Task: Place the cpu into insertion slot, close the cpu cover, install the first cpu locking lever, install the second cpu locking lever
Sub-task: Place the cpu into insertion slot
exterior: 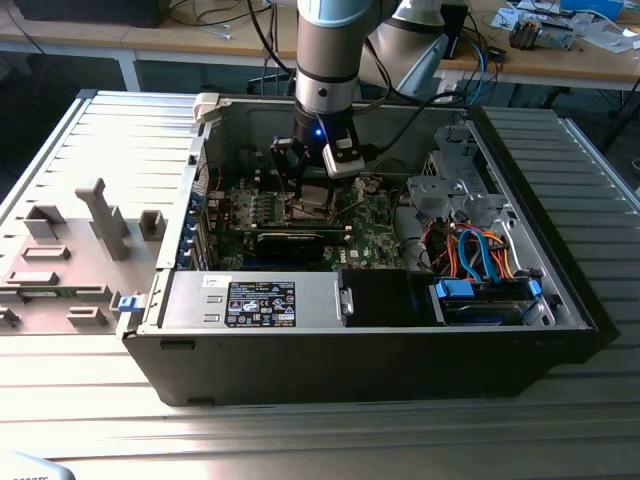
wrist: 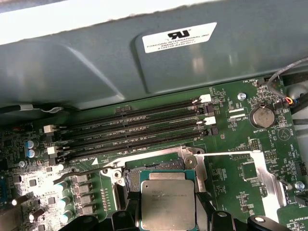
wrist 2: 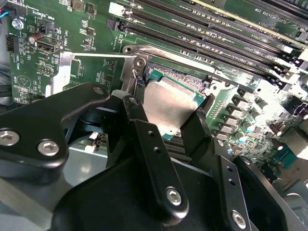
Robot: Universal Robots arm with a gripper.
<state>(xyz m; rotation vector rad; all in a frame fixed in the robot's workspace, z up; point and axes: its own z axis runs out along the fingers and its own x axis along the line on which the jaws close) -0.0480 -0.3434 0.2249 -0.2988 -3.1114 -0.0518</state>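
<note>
Here, the gripper [wrist 2: 167,113] pinches the cpu [wrist: 168,204] by two opposite edges, poised over the insertion slot [wrist: 159,167]; contact cannot be judged. Seating it well likely calls for keeping the plate level and square to the silvery rim. Memory slots [wrist: 134,130] crowd one side, with a thin lever [wrist: 226,154] close by.

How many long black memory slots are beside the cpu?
4 memory slots, parallel, between the case wall and the cpu; none seems hidden in the first wrist view.
</note>
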